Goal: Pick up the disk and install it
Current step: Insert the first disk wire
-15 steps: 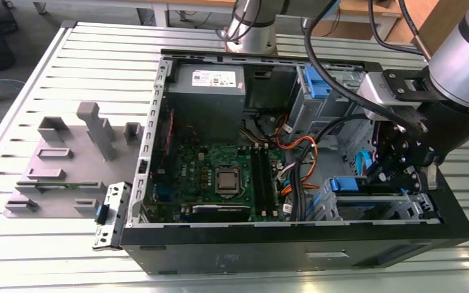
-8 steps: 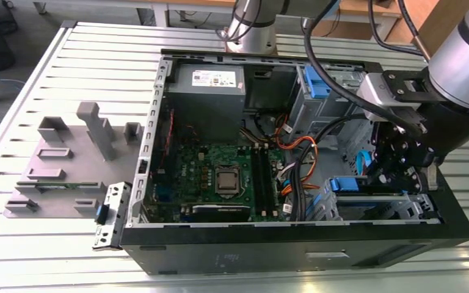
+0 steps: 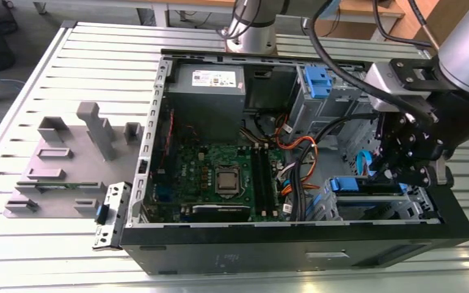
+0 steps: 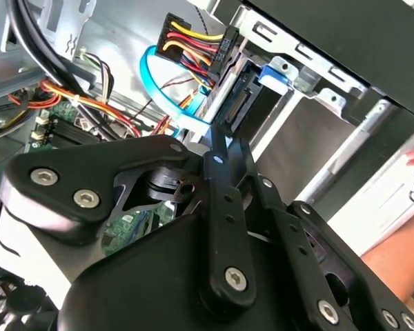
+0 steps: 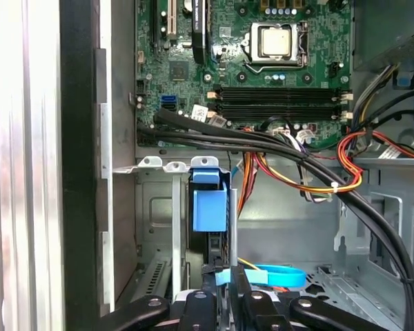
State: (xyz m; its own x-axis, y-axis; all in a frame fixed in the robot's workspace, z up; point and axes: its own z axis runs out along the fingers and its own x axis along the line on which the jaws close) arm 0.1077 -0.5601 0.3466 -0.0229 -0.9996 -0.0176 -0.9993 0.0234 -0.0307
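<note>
The disk point(image 3: 366, 185) sits in the drive cage at the front corner of the open computer case point(image 3: 300, 253), on the exterior view's right, with its blue carrier rail on top. In the first wrist view the blue carrier point(image 5: 210, 200) stands in the metal bay. In the second wrist view the disk's dark connector edge point(image 4: 239, 103) faces me. My gripper point(image 3: 383, 173) hangs just over that bay. Its black fingers lie close together, gripper point(image 4: 218, 141) part open, with the tips at the disk's edge, gripper point(image 5: 224, 272). I cannot tell whether they touch it.
Thick black and coloured cables point(image 5: 283, 148) and a blue data cable point(image 4: 152, 83) run past the bay. The motherboard point(image 3: 218, 177) and grey power supply point(image 3: 206, 91) fill the case's left half, with a blue bracket point(image 3: 316, 82) at the back. A grey fixture point(image 3: 71, 152) stands on the slatted table. A person's hand point(image 4: 400, 255) is nearby.
</note>
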